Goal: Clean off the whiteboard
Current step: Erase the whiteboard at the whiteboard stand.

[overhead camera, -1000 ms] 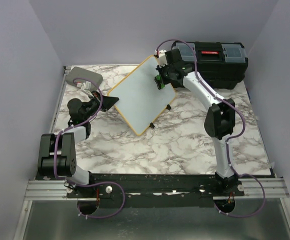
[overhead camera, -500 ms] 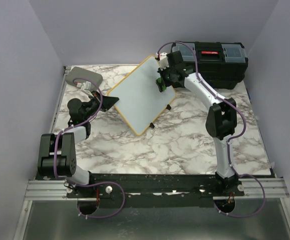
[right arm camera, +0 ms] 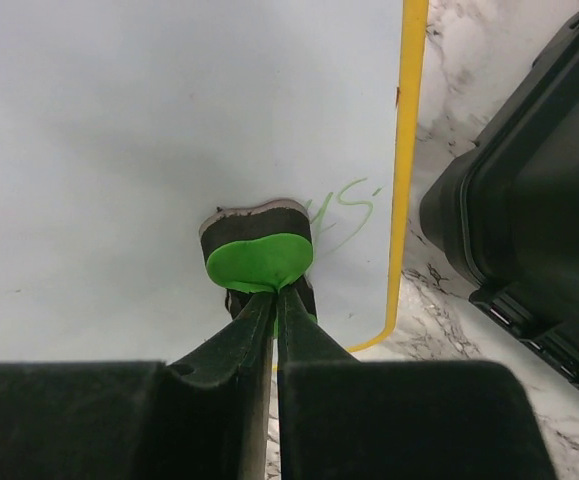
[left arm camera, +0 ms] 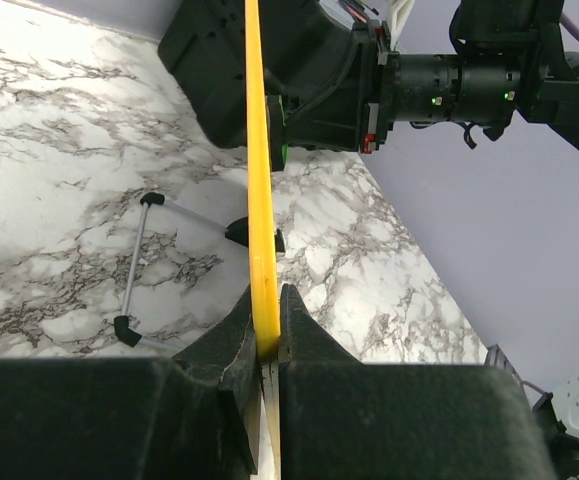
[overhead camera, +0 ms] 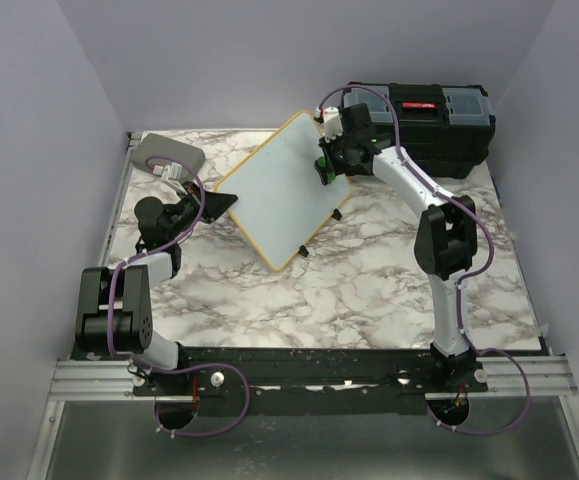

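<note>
Toward the far middle of the tabletop (overhead camera: 349, 290) I have the whiteboard (overhead camera: 284, 195), sitting diagonal to the table edges with one corner pointing at the far edge and another at the near edge. Its small black feet (overhead camera: 303, 251) show along the lower right side. On my left wrist view I see the board edge-on, its yellowish frame (left arm camera: 257, 150) running straight up the picture, and a thin wire leg with black tips (left arm camera: 134, 265) resting on the marble.

My left gripper (overhead camera: 214, 203) is at the board's left corner, jaws pinched tight on the frame, which runs right between the two fingers.

My right gripper (overhead camera: 324, 165) is up at the board's far right side, close to the frame there. Its fingers are nearly together, clamped on a green eraser (right arm camera: 259, 258) whose grey-edged pad is pressed flat on the white surface. Just beside the pad, toward the frame, I can see faint green marker strokes (right arm camera: 344, 205). The rest of the board face in that view looks clean apart from a tiny speck or two.

Near the far right corner of the tabletop stands a black toolbox (overhead camera: 434, 125), just beyond the right gripper. Near the far left corner lies a grey rounded case (overhead camera: 169, 155), close behind my left arm.
</note>
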`<state>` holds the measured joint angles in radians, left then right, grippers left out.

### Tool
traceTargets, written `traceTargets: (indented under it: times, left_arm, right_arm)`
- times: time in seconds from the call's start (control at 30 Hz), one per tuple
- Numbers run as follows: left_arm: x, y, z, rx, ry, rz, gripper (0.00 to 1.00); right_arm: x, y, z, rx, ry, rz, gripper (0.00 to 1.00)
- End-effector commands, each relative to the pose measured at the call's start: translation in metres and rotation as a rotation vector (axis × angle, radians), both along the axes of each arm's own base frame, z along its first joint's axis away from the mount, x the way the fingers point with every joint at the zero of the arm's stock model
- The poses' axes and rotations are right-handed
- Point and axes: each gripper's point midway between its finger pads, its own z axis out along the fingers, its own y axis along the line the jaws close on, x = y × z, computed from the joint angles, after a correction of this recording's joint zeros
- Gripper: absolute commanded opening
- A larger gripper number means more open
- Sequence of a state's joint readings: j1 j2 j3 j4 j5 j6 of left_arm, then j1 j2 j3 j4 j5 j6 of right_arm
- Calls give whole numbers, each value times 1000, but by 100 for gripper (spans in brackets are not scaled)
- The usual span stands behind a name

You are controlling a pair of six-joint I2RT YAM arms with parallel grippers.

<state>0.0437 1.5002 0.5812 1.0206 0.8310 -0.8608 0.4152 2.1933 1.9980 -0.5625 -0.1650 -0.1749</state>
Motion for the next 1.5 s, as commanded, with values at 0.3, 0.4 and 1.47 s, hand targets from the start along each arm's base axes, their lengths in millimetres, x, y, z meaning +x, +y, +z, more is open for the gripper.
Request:
traceTargets:
  times: [0.3, 0.4, 1.47]
  left_arm:
    - [-17, -16, 2, 13, -16, -125, 0]
    - [-17, -16, 3, 13, -17, -124, 0]
    - [-16, -16, 4, 11, -18, -125, 0]
  right_arm:
    - [-39, 32, -36, 104, 191, 162, 10]
    - [-38, 32, -38, 114, 211, 152, 1]
    - [-37, 20, -49, 67, 210, 87, 1]
